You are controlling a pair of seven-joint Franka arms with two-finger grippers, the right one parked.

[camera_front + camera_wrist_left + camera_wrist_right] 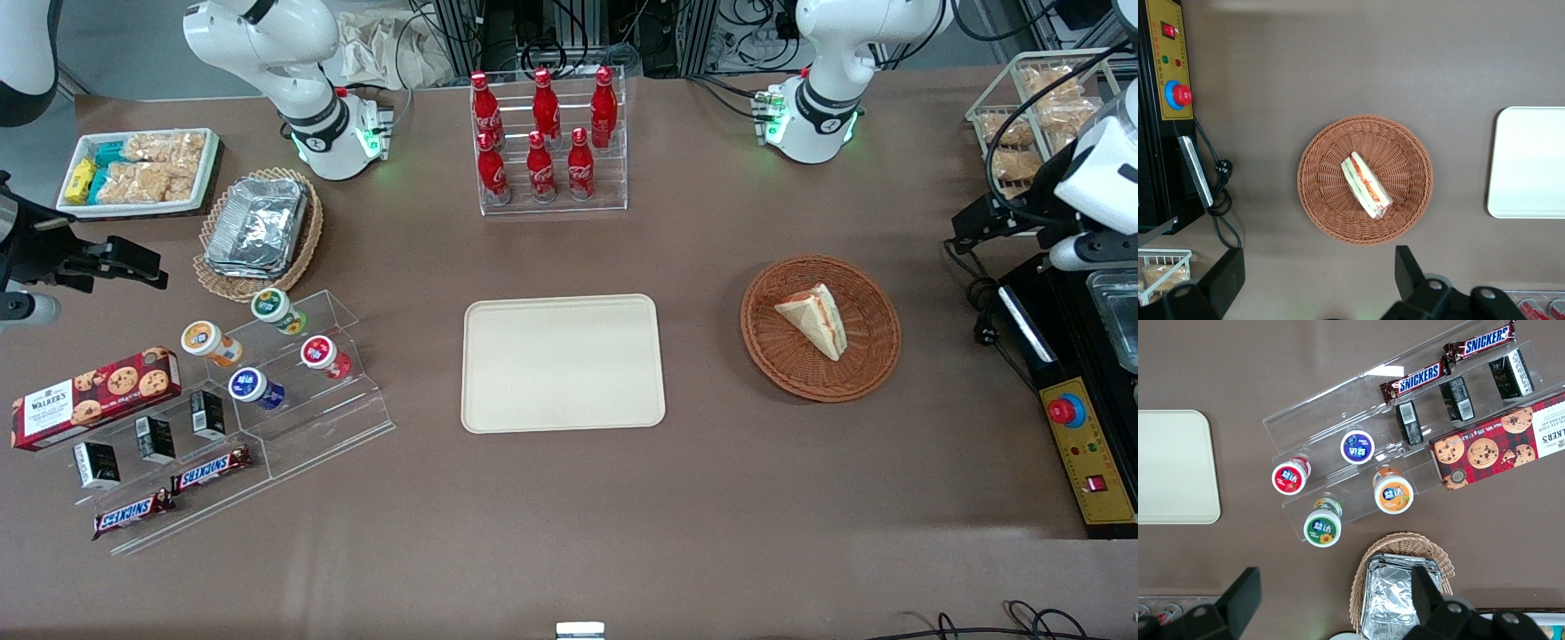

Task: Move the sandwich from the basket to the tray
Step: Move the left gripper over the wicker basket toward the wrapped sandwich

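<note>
Under open tool (1318, 280): sandwich (1366, 185) filling visible

Cola bottles (544, 133), Walkers box (93, 396)

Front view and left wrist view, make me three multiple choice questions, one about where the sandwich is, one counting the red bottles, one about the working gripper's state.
1. Where is the sandwich?
A. In the basket
B. On the tray
C. On the bare table

2. How many red bottles stand in the clear rack?
A. Four
B. Six
C. Eight

3. What is the gripper doing?
A. Shut on the sandwich
B. Open, holding nothing, above the table beside the basket
C. Resting on the tray

Answers: 1 A, the wedge lies on the wicker, the tray is bare. 2 B, two rows of three. 3 B, the wrist view shows its fingers spread wide, nothing between them.
</note>
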